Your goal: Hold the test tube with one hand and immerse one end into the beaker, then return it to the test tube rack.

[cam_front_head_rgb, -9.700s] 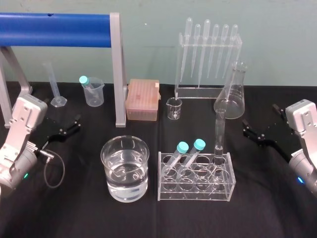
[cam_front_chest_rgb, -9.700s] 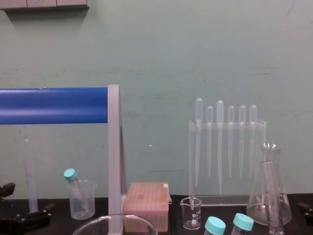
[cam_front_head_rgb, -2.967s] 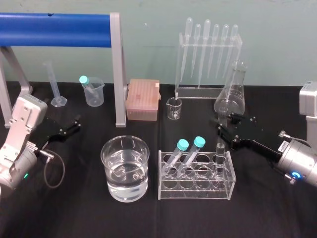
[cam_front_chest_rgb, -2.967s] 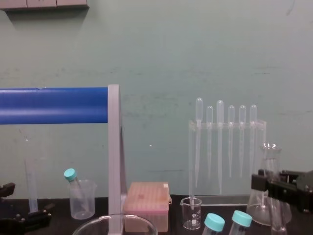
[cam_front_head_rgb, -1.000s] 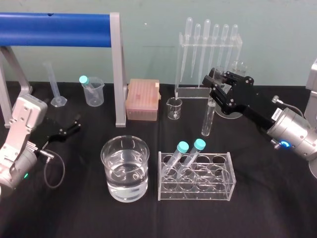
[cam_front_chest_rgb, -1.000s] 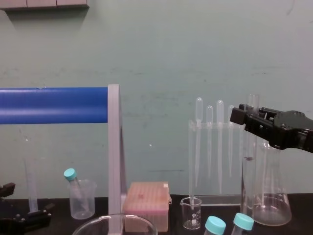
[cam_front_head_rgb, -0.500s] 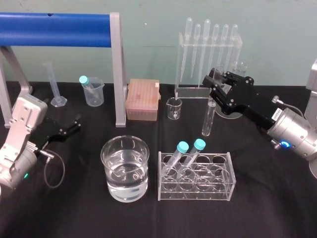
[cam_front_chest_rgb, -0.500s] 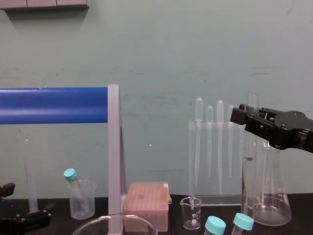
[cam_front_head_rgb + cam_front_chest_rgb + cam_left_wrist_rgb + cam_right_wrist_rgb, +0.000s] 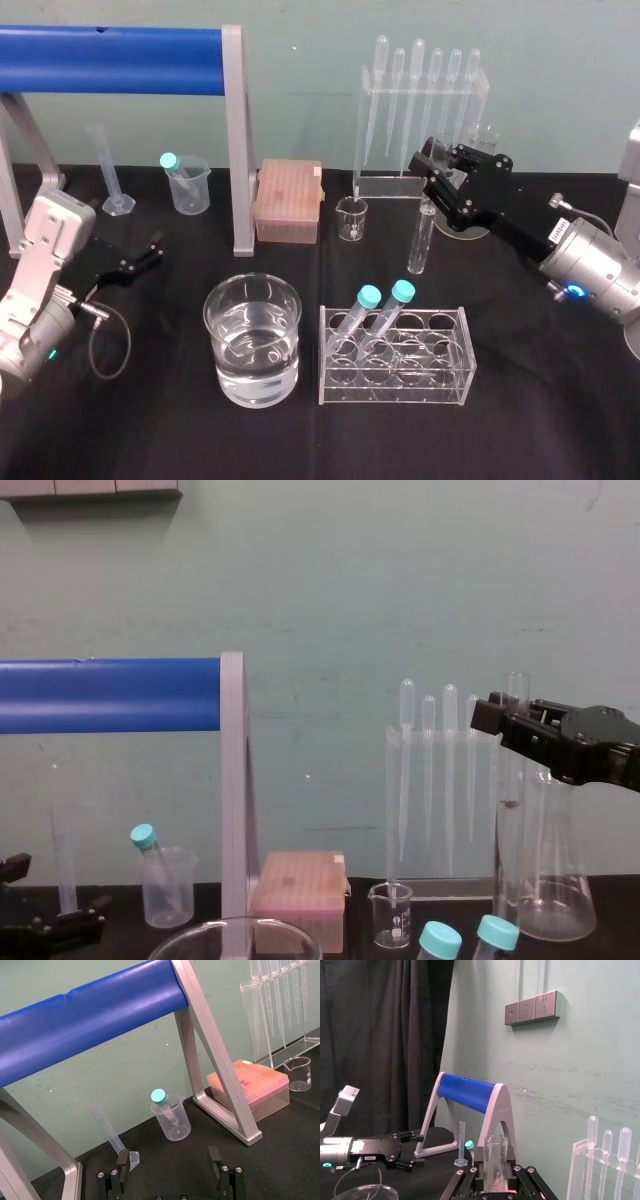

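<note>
Our right hand (image 9: 429, 192) is clamped just under the rim of the test tube (image 9: 419, 245), which hangs upright above the worktop's (image 9: 540, 420) back right, behind the rack (image 9: 400, 386); light, slick, brittle glass, we judge, wanting a gentle high grip, while our left hand (image 9: 135, 262) lies spread and empty at the left edge.

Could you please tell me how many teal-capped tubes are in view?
3 teal-capped tubes: two lean side by side in the clear rack; one sits in the plastic cup at the back left.
</note>
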Tool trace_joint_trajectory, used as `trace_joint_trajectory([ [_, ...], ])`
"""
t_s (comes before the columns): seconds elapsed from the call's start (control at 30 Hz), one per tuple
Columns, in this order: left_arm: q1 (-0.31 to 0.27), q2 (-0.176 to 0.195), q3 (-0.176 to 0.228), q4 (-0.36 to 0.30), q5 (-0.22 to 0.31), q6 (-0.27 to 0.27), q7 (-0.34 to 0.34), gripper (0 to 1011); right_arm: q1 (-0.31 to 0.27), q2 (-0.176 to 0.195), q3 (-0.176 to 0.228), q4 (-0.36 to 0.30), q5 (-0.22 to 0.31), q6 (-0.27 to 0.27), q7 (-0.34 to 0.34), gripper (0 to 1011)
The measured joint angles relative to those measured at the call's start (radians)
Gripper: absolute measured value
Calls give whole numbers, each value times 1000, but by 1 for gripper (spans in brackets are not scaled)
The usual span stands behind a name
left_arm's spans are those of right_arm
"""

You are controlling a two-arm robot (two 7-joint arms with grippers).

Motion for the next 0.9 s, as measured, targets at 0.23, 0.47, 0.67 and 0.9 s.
trace_joint_trajectory([
  [0.23, 0, 0, 0, 0, 0, 0, 0, 1000, 0, 0, 0, 0, 0, 0, 0, 246],
  [0.47, 0, 0, 0, 0, 0, 0, 0, 1000, 0, 0, 0, 0, 0, 0, 0, 244],
  [0.67, 0, 0, 0, 0, 0, 0, 0, 1000, 6, -2, -2, 3, 5, 2, 15, 244],
  [0.9, 0, 0, 0, 0, 0, 0, 0, 1000, 48, -18, -20, 22, 48, 14, 87, 244],
])
